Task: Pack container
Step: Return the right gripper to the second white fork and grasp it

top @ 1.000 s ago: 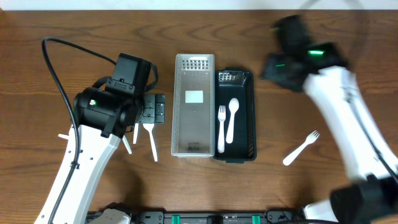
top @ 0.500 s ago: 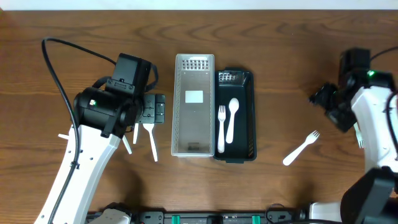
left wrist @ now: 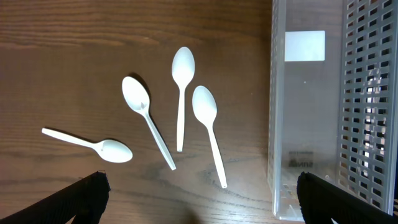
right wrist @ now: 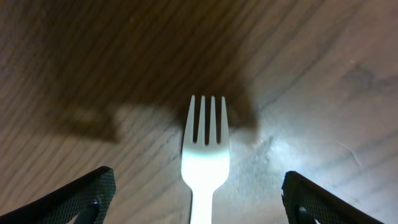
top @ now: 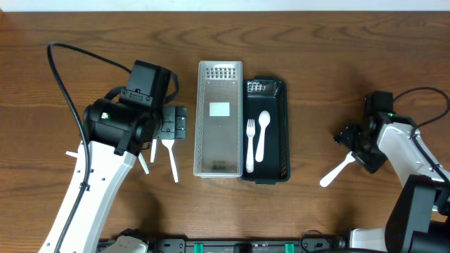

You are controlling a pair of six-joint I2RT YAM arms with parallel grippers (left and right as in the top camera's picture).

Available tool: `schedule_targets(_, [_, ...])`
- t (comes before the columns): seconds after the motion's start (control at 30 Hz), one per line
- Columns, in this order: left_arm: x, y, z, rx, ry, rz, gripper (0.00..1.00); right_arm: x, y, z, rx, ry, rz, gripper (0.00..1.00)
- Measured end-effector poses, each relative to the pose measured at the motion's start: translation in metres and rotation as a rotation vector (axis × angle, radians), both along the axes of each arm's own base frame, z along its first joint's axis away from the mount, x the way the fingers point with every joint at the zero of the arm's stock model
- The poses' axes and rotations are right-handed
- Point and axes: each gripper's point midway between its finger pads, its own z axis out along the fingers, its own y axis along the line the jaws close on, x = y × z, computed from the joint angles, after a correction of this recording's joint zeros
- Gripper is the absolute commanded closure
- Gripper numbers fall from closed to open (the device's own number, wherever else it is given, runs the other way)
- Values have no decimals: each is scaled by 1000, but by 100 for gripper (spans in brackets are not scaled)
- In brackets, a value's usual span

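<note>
Right side – a loose white fork (top: 336,171) is seen on the bare wood table (top: 70,28), well apart from the black container (top: 284,95). The right gripper (right wrist: 200,198) is held low over it, jaws spread wide. In the right wrist view the tines are framed between the two fingertips (right wrist: 87,194), with neither pad touching; nothing is held.

Centre – the black container is set against the right wall of a grey perforated tray (top: 219,70). One fork (top: 249,144) and one spoon (top: 263,133) are laid lengthwise in the black container, side by side.

Left side – the left gripper (left wrist: 205,202) is hung above four white spoons (left wrist: 180,93) scattered on the wood just left of the grey tray. Its jaws are fully parted and nothing is gripped – the spoons are all flat on the table.
</note>
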Motion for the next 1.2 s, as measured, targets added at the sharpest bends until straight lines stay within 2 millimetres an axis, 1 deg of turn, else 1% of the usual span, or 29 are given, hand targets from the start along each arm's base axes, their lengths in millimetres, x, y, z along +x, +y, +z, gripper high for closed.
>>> schedule_targets(0.13, [0,0,0,0,0,0,2,1,0,-6,-3,-19,1,11])
schedule_targets(0.3, [0,0,0,0,0,0,2,3,-1,-9,-6,-34,1,11])
schedule_targets(0.7, [0,0,0,0,0,0,2,3,0,-20,-2,-18,1,10])
schedule_targets(0.83, [0,0,0,0,0,0,2,6,0,-22,3,-23,2,12])
schedule_targets(0.87, [0,0,0,0,0,0,2,6,0,-22,4,-24,3,16])
schedule_targets(0.97, [0,0,0,0,0,0,2,10,0,-21,1,-28,11,37])
schedule_targets(1.0, [0,0,0,0,0,0,2,11,-1,-21,-2,-30,10,43])
schedule_targets(1.2, [0,0,0,0,0,0,2,12,-2,-21,-7,-33,14,62])
